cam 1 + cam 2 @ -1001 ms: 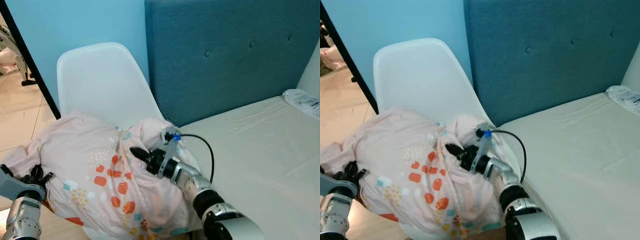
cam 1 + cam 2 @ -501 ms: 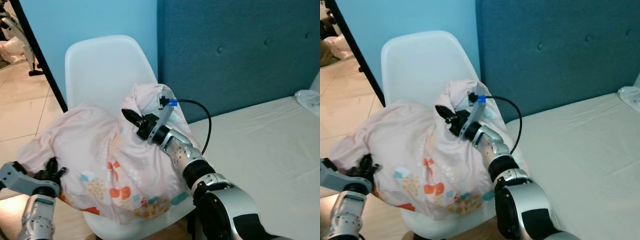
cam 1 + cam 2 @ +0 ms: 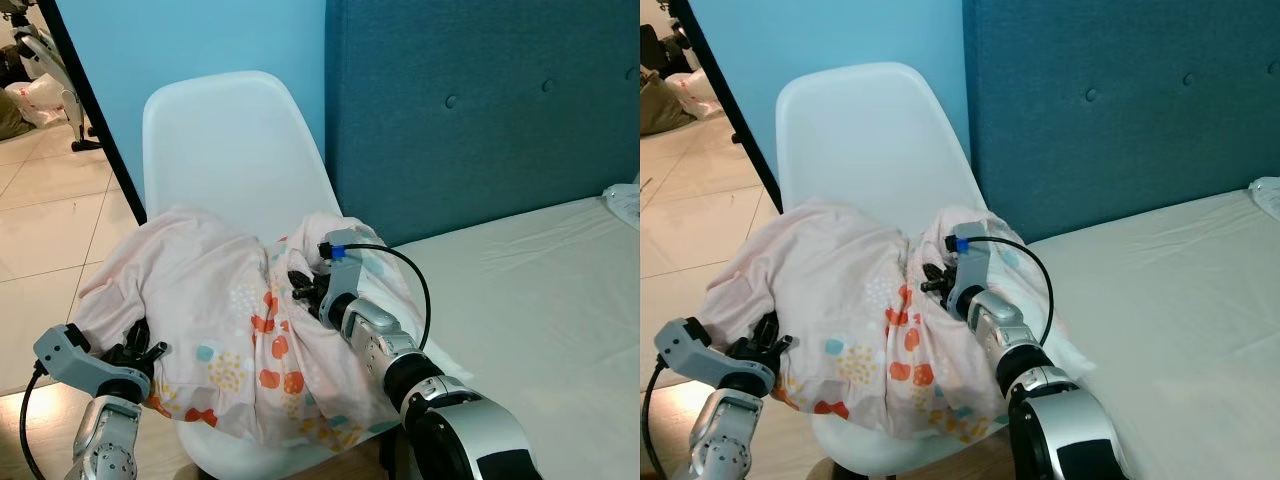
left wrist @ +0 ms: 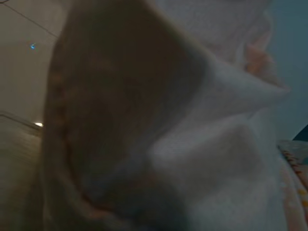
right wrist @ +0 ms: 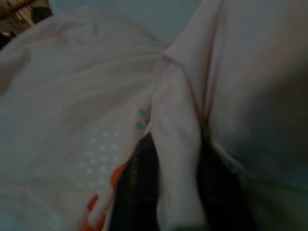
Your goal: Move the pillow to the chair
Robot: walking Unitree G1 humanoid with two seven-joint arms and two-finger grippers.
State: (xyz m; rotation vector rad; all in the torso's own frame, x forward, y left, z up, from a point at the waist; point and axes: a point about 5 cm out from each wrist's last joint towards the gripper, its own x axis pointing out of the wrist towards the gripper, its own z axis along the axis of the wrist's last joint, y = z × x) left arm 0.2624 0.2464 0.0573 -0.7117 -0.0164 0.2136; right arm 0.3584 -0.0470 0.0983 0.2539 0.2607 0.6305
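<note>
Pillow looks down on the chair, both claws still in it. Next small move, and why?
Probably open both claws and let go. The pillow lies slumped across the chair seat. The right claw pinches a fold of fabric at the pillow's middle, seen between its fingers in the right wrist view; the left claw grips the edge that overhangs toward the floor. Releasing first avoids dragging it off.
</note>
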